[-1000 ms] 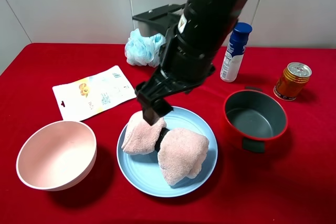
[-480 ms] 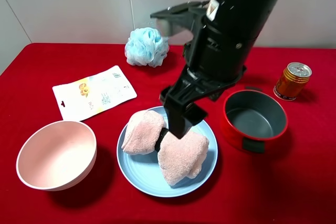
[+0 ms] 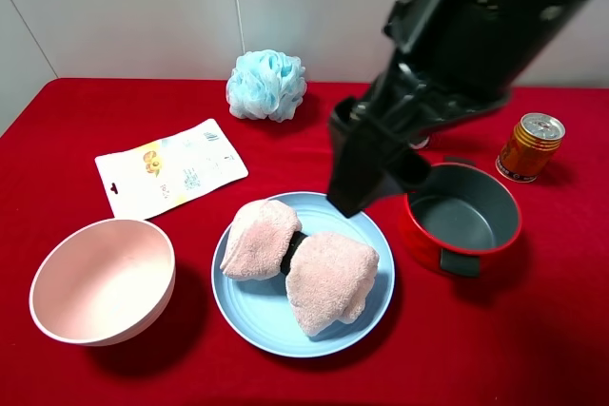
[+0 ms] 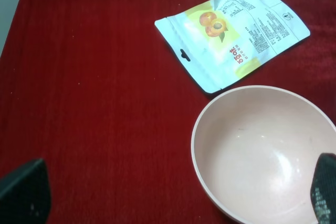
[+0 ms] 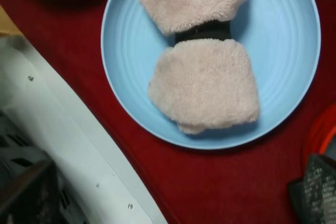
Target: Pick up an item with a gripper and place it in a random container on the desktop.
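Note:
The pale pink towel (image 3: 300, 263), cinched by a dark band, lies on the light blue plate (image 3: 247, 316) in the middle of the red desktop (image 3: 533, 330). My right gripper (image 3: 354, 178) hangs above the plate's far right edge, clear of the towel. In the right wrist view the towel (image 5: 205, 77) fills the plate (image 5: 126, 51), and the right gripper (image 5: 168, 198) is open and empty, its fingertips at the frame's lower corners. My left gripper (image 4: 173, 192) is open and empty over the desktop by the pink bowl; it does not show in the exterior view.
A pink bowl (image 3: 103, 278) stands at the front left and shows in the left wrist view (image 4: 262, 150). A snack packet (image 3: 171, 166) lies behind it. A blue pouf (image 3: 266, 85) sits at the back. A red pot (image 3: 462, 211) and a can (image 3: 530, 146) stand at the right.
My right arm has risen and swung to the right, away from the towel. The towel stays on the plate, now uncovered.

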Controlling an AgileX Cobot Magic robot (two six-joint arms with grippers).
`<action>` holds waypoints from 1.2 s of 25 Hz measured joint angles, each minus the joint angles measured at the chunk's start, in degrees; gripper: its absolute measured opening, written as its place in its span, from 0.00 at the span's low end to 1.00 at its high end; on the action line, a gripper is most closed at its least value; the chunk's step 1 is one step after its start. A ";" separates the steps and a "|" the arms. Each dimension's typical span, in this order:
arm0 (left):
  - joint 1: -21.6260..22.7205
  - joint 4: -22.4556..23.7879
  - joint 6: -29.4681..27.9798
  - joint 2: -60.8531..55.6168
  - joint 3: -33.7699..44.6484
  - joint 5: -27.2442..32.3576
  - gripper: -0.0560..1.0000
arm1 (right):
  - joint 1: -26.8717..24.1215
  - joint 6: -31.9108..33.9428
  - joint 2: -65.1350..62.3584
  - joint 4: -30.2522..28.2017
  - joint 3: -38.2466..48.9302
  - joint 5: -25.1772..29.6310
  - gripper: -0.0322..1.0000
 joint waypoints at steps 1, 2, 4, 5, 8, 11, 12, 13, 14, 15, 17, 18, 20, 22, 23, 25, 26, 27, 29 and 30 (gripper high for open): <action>0.00 0.00 0.00 0.00 0.00 0.00 0.99 | 0.00 0.22 -1.32 0.00 1.17 0.00 0.70; 0.00 0.00 0.00 0.00 0.00 0.00 0.99 | 0.00 0.29 -2.67 0.00 2.81 0.00 0.70; 0.00 0.00 0.00 0.00 0.00 0.00 0.99 | 0.00 0.34 -5.32 0.00 6.51 0.00 0.70; 0.00 0.00 0.00 0.00 0.00 0.00 0.99 | 0.00 0.34 -6.84 0.00 8.15 0.00 0.70; 0.00 0.00 0.00 0.00 0.00 0.00 0.99 | 0.00 0.40 -11.69 -0.04 13.68 0.00 0.70; 0.00 0.00 0.00 0.00 0.00 0.00 0.99 | 0.00 0.46 -16.29 -0.77 17.79 0.18 0.70; 0.00 0.00 0.00 0.00 0.00 0.00 0.99 | 0.00 0.50 -18.03 -0.94 18.82 0.18 0.70; 0.00 0.00 0.00 0.00 0.00 0.00 0.99 | 0.00 0.50 -19.77 -1.07 19.97 0.20 0.70; 0.00 0.00 0.00 0.00 0.00 0.00 0.99 | 0.00 0.53 -21.47 -1.12 20.98 0.20 0.70; 0.00 0.00 0.00 0.00 0.00 0.00 0.99 | 0.00 0.79 -22.85 -1.12 21.83 0.20 0.70; 0.00 0.00 0.00 0.00 0.00 0.00 0.99 | -0.12 1.62 -26.03 -1.12 23.28 0.07 0.70; 0.00 0.00 0.00 0.00 0.00 0.00 0.99 | -0.59 2.03 -27.32 -1.05 24.07 -0.20 0.70; 0.00 0.00 0.00 0.00 0.00 0.00 0.99 | -3.22 3.04 -30.30 -0.84 25.60 -1.18 0.70; 0.00 0.00 0.00 0.00 0.00 0.00 0.99 | -7.38 3.29 -33.07 -0.79 27.02 -1.77 0.70; 0.00 0.00 0.00 0.00 0.00 0.00 0.99 | -10.21 3.33 -34.69 -0.73 27.61 -1.89 0.70; 0.00 0.00 0.00 0.00 0.00 0.00 0.99 | -16.61 3.33 -38.00 -0.73 28.97 -2.54 0.70; 0.00 0.00 0.00 0.00 0.00 0.00 0.99 | -19.38 3.33 -40.02 -0.73 29.66 -2.84 0.70; 0.00 0.00 0.00 0.00 0.00 0.00 0.99 | -22.71 3.33 -42.19 -0.73 30.24 -3.01 0.70; 0.00 0.00 0.00 0.00 0.00 0.00 0.99 | -28.57 3.33 -46.53 -1.10 31.59 -3.39 0.70; 0.00 0.00 -0.05 0.00 0.00 0.00 0.99 | -31.57 3.33 -49.16 -1.29 32.15 -3.80 0.70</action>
